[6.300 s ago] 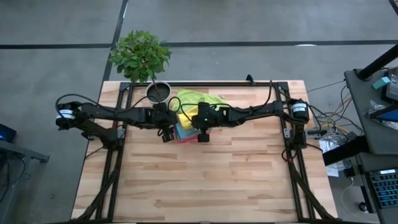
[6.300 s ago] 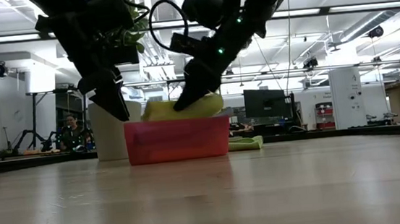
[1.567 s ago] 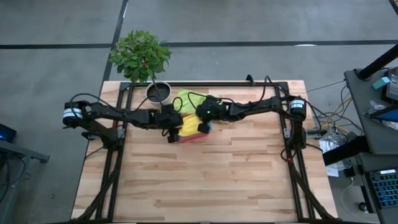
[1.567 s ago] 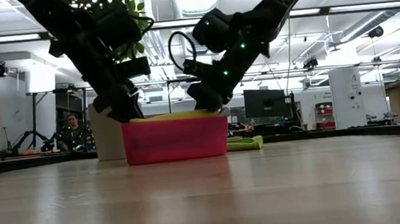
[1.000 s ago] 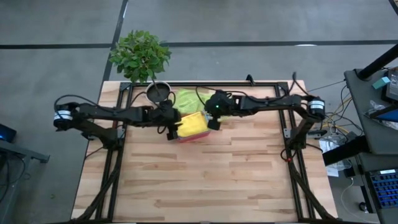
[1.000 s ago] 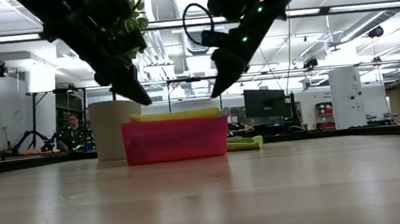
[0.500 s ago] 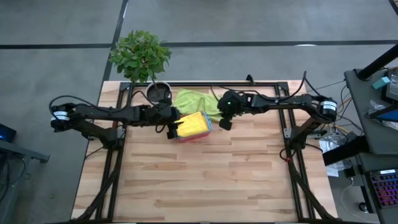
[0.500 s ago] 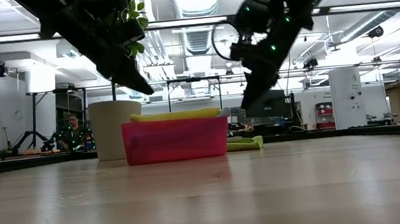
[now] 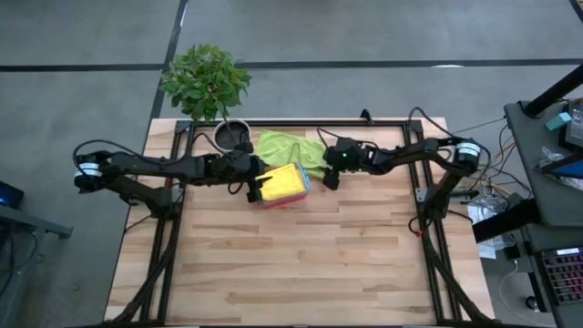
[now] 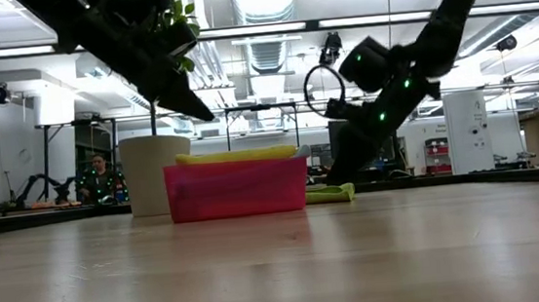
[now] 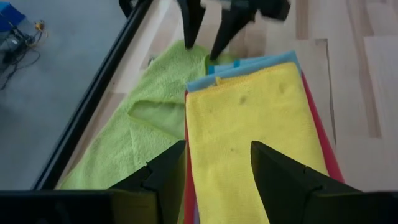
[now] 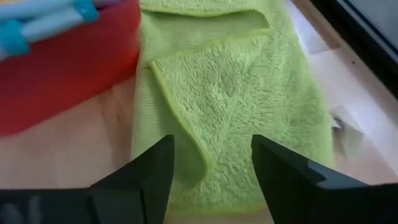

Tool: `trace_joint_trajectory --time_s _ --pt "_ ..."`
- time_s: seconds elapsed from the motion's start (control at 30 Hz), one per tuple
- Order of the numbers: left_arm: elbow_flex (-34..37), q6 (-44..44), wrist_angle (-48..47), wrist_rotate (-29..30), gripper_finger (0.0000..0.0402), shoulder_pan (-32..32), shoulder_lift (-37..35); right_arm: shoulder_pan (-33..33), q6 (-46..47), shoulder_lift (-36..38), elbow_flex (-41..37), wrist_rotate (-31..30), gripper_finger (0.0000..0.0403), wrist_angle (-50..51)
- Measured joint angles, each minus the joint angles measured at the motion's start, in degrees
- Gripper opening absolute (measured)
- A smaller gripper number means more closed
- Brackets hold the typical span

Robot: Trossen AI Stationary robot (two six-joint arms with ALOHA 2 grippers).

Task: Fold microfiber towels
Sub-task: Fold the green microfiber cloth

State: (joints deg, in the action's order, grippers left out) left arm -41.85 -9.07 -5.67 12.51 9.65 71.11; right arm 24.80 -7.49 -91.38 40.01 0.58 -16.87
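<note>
At the table's (image 9: 301, 264) far left corner stands a potted plant (image 9: 206, 80). Next comes the left gripper (image 9: 254, 190), hovering over the near-left edge of the pink tray (image 10: 238, 189), its jaws spread and empty. Inside the tray lies a folded yellow towel (image 11: 255, 143) on top of a folded blue towel (image 11: 249, 65), whose edge peeks out at the far side; the stack sits just proud of the tray rim. Just behind and to the right of the tray, a green towel (image 12: 233, 99) lies rumpled on the table, one corner turned over on itself, touching the tray wall. Over its right edge hangs the right gripper (image 9: 332, 179), low above the cloth, jaws spread, with nothing between them. Across the room beyond the table, a person (image 10: 97, 176) sits at a desk.
</note>
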Motion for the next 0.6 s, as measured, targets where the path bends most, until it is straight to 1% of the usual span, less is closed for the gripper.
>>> trace_joint_trajectory --time_s 0.07,0.13,0.2,0.27,0.37,0.53,0.57,0.6 --pt "0.0 -0.52 0.99 0.0 0.0164 0.0 0.0 0.0 0.02 -2.92 0.06 0.78 0.0205 -3.51" --pt "-0.14 -0.56 1.22 0.0 0.0164 0.0 0.0 0.0 0.03 -5.91 0.49 2.4 0.0202 -4.84" --pt "-0.25 -0.57 1.35 0.0 0.0164 0.01 0.0 -0.01 0.5 -8.1 1.73 2.23 0.0195 -5.39" --pt "-0.26 -0.58 2.04 0.0 0.0164 0.02 0.0 0.04 1.54 -8.94 2.38 1.49 0.018 -5.59" --pt "-0.22 -0.6 3.74 -0.02 0.0164 0.02 0.0 0.09 1.44 -8.05 2.6 1.12 0.0137 -4.6" --pt "-0.26 -0.61 6.61 -0.02 0.0164 0.02 0.0 0.11 0.3 -3.0 2.6 0.85 0.0037 -0.35" --pt "-0.24 -0.63 8.06 -0.02 0.0164 0.02 0.0 0.11 -0.07 -1.75 2.6 0.83 0.0022 1.1" --pt "-0.24 -0.63 9.49 0.0 0.0164 0.02 0.0 0.11 -0.04 -0.24 2.6 0.8 0.0018 2.8"
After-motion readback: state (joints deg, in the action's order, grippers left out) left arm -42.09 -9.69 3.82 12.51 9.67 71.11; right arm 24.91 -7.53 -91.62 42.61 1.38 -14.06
